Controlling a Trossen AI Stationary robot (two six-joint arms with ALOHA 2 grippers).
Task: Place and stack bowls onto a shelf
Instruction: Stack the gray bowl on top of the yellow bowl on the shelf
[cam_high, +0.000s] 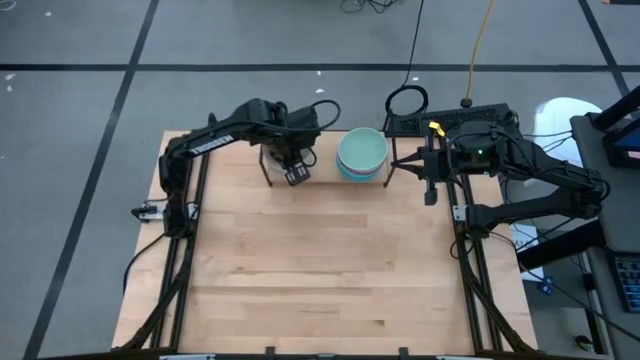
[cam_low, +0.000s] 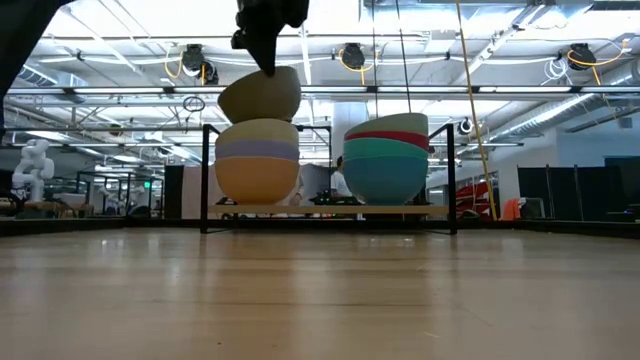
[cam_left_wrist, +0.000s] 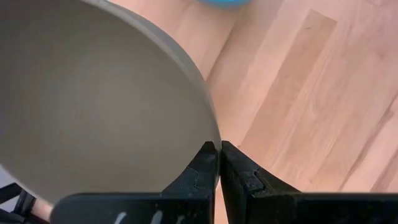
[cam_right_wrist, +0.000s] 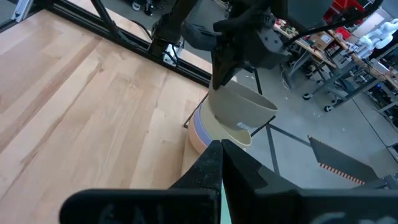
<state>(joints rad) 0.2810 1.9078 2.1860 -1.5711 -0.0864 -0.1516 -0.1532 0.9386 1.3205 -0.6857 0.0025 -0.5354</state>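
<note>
The shelf (cam_low: 330, 211) stands at the table's far edge. On its left half sits a stack (cam_low: 257, 165): an orange bowl, a lavender one, and a beige one on top. The right stack (cam_high: 362, 155) rises from blue through cyan and magenta to mint. My left gripper (cam_left_wrist: 219, 146) is shut on a grey-olive bowl (cam_low: 260, 95) right above the left stack. Whether that bowl's bottom touches the beige bowl, I cannot tell. My right gripper (cam_high: 431, 195) waits shut to the right of the shelf, holding nothing. My left gripper pinches the grey-olive bowl's rim (cam_left_wrist: 208, 118), one finger inside the bowl and one outside. The fingers come steeply from above, pointing down. The bowl hangs tilted below them over the beige bowl (cam_right_wrist: 214, 127), its mouth partly facing the gripper.
The wooden tabletop (cam_high: 320, 270) lies bare in front of the shelf. Beyond the table's far right corner stand a black box (cam_high: 450, 120) and cables. The right arm's base and frame (cam_high: 480, 215) line the right edge.
</note>
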